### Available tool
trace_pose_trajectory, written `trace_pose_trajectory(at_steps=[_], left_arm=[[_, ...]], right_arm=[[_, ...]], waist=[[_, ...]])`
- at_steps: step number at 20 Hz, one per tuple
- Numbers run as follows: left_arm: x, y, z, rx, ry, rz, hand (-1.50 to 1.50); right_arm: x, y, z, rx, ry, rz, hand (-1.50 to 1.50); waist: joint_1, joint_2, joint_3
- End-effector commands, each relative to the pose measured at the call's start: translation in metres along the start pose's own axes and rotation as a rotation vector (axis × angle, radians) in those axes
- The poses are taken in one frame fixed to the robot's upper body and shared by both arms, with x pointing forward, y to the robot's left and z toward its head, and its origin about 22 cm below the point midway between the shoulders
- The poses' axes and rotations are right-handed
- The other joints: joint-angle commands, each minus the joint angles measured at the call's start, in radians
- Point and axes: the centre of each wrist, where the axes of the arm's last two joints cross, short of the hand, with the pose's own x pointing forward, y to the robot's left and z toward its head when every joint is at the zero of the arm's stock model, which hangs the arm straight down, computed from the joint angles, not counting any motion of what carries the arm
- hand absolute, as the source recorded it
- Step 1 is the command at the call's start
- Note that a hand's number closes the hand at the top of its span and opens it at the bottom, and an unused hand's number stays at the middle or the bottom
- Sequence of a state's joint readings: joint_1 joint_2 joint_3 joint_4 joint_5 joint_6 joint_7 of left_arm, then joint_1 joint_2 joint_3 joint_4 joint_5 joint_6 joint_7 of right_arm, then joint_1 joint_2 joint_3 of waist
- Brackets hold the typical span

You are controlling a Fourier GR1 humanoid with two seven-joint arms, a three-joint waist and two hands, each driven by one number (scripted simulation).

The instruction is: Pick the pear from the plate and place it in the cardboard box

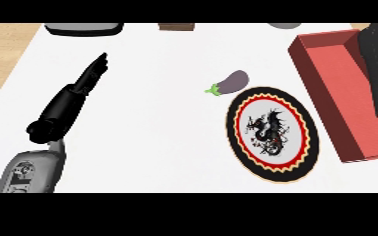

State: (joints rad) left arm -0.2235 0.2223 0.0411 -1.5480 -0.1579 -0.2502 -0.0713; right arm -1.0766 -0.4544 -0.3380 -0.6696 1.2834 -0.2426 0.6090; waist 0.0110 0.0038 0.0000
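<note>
The round plate [272,132], black-rimmed with a red and yellow border and a dragon drawing in its middle, lies right of centre with nothing on it. No pear shows anywhere. The box [336,87] is red, long and open-topped, standing along the right edge. A black shape at the far right, over the box's far end, is my right hand [370,47]; only a sliver of it shows. My left hand [83,87] lies at the left with straight fingers pointing away, holding nothing, far from the plate and the box.
A purple eggplant [230,82] with a green stem lies on the white counter just beyond the plate's upper left rim. Along the far edge sit a dark grey tray-like thing [83,28], a small brown block [176,27] and a grey item [284,25].
</note>
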Motion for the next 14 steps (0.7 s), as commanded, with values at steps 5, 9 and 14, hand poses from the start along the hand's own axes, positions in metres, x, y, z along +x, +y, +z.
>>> trace_pose_trajectory(at_steps=[5, 9, 14], left_arm=[[0.012, 0.005, 0.002, 0.001, 0.003, -0.008, 0.0], [0.006, 0.015, -0.004, 0.0, -0.003, -0.008, 0.0], [0.007, -0.007, -0.015, -0.002, -0.001, -0.016, 0.0]], right_arm=[[-0.061, 0.01, -0.027, 0.353, 0.128, 0.103, 1.5], [-0.102, -0.005, -0.046, 0.43, 0.107, 0.094, 1.5], [-0.134, 0.016, -0.045, 0.593, 0.183, 0.171, 1.5]], waist=[[-0.003, -0.005, 0.0], [-0.01, -0.002, 0.0], [0.004, 0.006, 0.001]])
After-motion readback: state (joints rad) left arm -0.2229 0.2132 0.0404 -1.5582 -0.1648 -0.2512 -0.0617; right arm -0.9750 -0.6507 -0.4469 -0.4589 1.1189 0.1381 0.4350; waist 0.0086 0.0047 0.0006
